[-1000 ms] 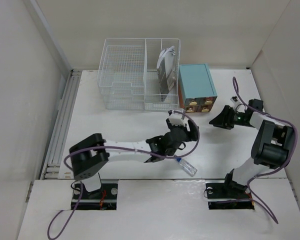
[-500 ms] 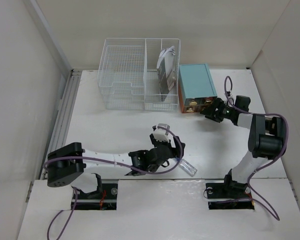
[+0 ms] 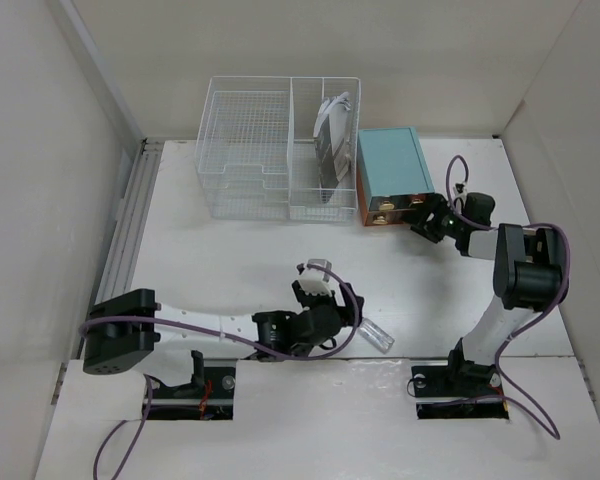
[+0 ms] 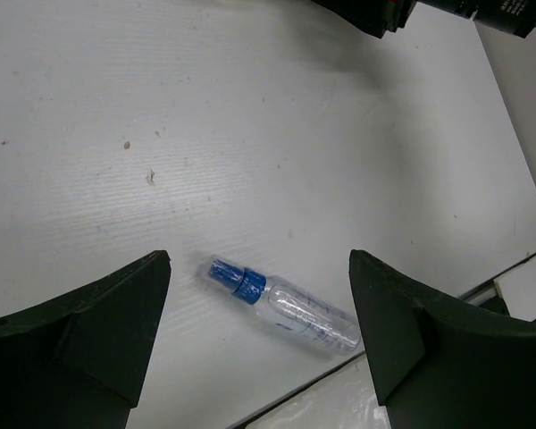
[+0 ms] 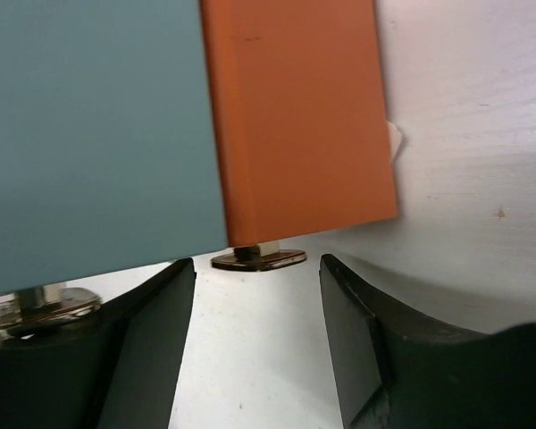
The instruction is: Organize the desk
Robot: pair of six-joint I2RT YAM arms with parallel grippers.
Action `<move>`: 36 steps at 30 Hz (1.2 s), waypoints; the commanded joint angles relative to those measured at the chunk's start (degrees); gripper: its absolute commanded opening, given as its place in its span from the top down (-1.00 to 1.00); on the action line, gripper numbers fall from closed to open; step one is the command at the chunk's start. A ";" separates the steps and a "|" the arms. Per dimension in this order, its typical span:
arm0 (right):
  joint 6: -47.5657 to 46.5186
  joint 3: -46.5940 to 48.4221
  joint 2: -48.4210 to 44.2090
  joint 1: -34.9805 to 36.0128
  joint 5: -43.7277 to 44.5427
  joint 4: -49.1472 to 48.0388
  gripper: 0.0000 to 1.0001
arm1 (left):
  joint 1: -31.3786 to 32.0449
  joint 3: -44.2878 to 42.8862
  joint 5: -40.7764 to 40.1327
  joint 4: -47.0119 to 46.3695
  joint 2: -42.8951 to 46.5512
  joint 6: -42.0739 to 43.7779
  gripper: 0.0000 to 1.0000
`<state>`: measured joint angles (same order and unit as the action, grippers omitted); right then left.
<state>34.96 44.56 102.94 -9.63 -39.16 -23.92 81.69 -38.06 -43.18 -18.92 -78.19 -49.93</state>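
On the white desk (image 3: pixel 230 260) a small clear bottle with a blue cap (image 3: pixel 375 336) lies on its side near the front edge. My left gripper (image 3: pixel 325 318) hovers over it, open. In the left wrist view the bottle (image 4: pixel 286 308) lies between and below the spread fingers of that gripper (image 4: pixel 259 264), untouched. My right gripper (image 3: pixel 427 215) is at the front of the teal drawer box (image 3: pixel 392 172). In the right wrist view this gripper (image 5: pixel 255 273) is open, with a brass knob (image 5: pixel 259 258) of the orange drawer (image 5: pixel 295 116) just ahead between the fingertips, gaps on both sides.
A white wire basket (image 3: pixel 250 150) stands at the back, with dark and white items (image 3: pixel 330 140) upright in its right compartment. A metal rail (image 3: pixel 125 250) runs along the desk's left edge. Pale walls surround the desk.
My left gripper drew back toward the near edge, came over the bottle and opened wider. My right gripper swung left to the drawer box front, up to the knob.
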 commanded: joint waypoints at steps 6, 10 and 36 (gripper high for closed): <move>3.97 -0.52 2.27 0.66 6.63 -11.23 -0.09 | 2.33 1.15 -3.49 2.56 2.43 -4.30 -0.57; 5.55 -1.66 2.80 1.19 8.57 -14.39 0.20 | 3.65 0.10 -4.72 4.15 2.43 -4.82 -0.57; -20.80 -10.89 -14.78 -6.02 -5.48 18.98 0.41 | 9.53 -6.75 -6.57 12.41 -7.84 -10.09 -0.62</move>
<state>23.57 32.56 89.45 -14.37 -43.40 -11.70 90.17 -41.06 -47.62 -8.82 -85.43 -58.22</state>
